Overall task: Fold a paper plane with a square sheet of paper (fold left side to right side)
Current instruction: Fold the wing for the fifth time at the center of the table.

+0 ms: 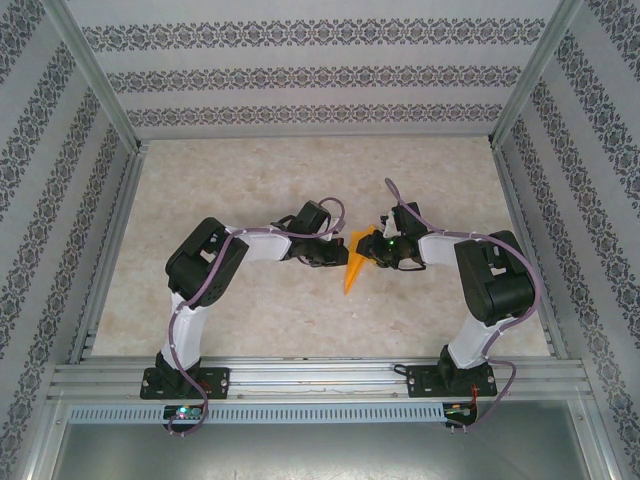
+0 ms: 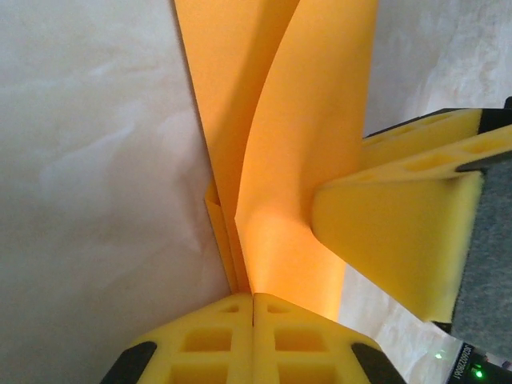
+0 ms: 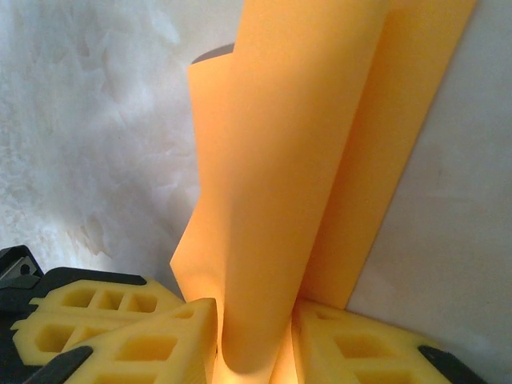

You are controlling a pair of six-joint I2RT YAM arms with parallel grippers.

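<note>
Part-folded paper plane (image 1: 354, 270) between two tools
Left tool (image 2: 253, 302) pinches the crease, right tool (image 3: 254, 340) straddles a curled flap; light, floppy, likely best gripped at folded edges

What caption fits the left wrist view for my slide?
Left gripper pinches the creased orange paper, the right gripper's finger against its raised flap.
</note>
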